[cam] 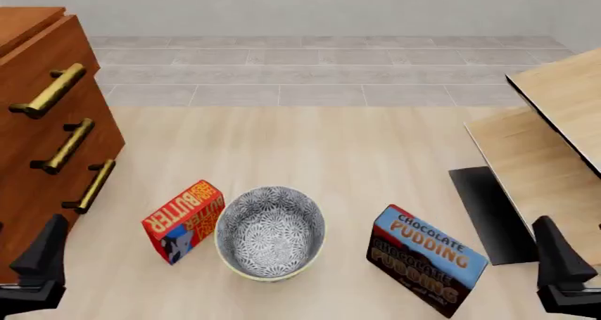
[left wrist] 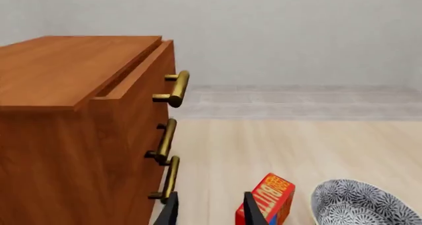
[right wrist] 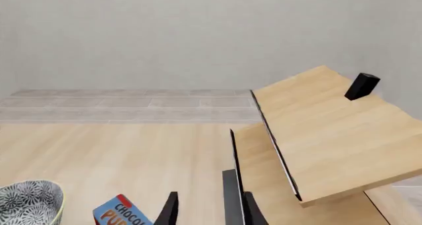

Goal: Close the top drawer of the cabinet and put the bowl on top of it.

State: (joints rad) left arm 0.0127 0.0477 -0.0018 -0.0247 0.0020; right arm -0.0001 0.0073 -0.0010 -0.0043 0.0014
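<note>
The reddish-brown cabinet [cam: 24, 186] stands at the far left of the table. Its top drawer [left wrist: 142, 69] is pulled out a little, leaving a dark gap behind the front, and its long brass handle [left wrist: 176, 88] juts forward. The grey floral bowl [cam: 270, 232] with its cream rim sits upright on the table near the front middle. My left gripper [left wrist: 211, 212] hovers open and empty near the cabinet's lower front corner, left of the bowl. My right gripper [right wrist: 207, 212] is open and empty at the front right, well away from the bowl.
A red butter box [cam: 183, 220] stands just left of the bowl, between it and the cabinet. A blue chocolate pudding box [cam: 427, 258] lies to the bowl's right. Pale wood furniture [cam: 554, 130] with a black base [cam: 488, 214] fills the right side.
</note>
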